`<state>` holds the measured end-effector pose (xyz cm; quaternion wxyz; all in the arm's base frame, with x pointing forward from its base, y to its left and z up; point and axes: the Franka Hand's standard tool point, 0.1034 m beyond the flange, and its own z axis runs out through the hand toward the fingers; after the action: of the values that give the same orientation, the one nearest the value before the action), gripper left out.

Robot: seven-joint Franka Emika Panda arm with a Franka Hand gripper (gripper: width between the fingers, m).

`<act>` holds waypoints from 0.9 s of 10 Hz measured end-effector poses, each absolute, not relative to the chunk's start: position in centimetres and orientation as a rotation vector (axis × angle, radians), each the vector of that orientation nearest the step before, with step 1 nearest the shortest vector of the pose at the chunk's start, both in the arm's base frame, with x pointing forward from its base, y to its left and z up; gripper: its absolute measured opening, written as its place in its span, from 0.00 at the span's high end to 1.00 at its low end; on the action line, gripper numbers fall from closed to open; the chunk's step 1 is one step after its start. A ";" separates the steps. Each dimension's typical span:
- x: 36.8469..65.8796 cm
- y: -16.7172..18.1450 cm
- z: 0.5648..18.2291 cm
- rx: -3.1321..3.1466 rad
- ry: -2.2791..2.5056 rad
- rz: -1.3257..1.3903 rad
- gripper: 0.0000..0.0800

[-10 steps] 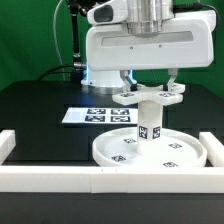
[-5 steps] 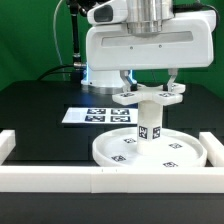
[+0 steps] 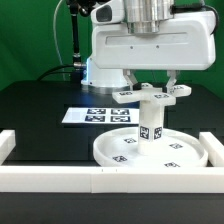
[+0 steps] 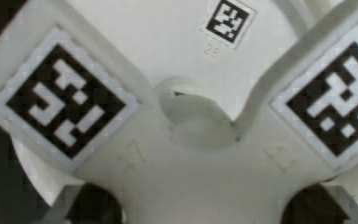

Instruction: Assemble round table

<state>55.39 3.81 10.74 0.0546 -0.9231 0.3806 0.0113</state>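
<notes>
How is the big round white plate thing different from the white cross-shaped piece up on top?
The large rimmed round white plastic disc lies down low; the flat cross-shaped white piece sits up high on the short upright white post. The disc is round and much wider; the cross has arms. Nothing grips the disc; the cross sits between the gripper's fingers. Both are white with small black-white square tags.
</notes>
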 end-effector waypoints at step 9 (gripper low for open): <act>55.7 3.8 10.6 -1.905 2.317 0.042 0.45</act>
<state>55.70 3.81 10.64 0.0709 -0.6334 0.7704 0.0140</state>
